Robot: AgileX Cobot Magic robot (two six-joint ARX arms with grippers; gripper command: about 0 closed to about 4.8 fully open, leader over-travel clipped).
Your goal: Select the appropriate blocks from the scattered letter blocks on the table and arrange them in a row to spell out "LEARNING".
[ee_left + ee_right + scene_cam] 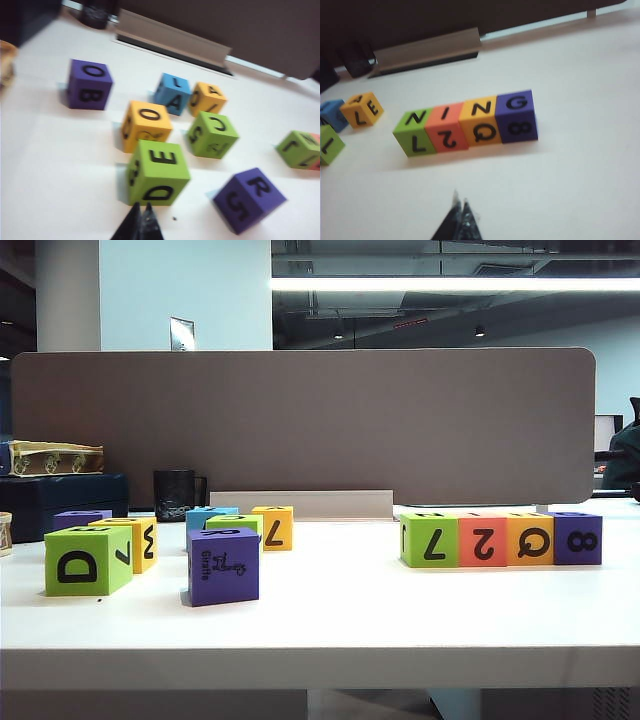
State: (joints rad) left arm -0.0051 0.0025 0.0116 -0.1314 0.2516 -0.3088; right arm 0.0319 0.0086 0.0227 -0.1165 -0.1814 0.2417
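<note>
You are hovering both empty: your left gripper (141, 220) is pinching shut just short of the green "E" block (157, 172), your right gripper (461, 216), likewise closed, facing the finished "NING" row (467, 122) awaiting more letters.

A wide bare strip of desk (330, 590) separates the scattered cluster of blocks (205, 540) on the left from the touching row of four (500, 538) on the right. The partition panel (300, 420) closes off the back.
</note>
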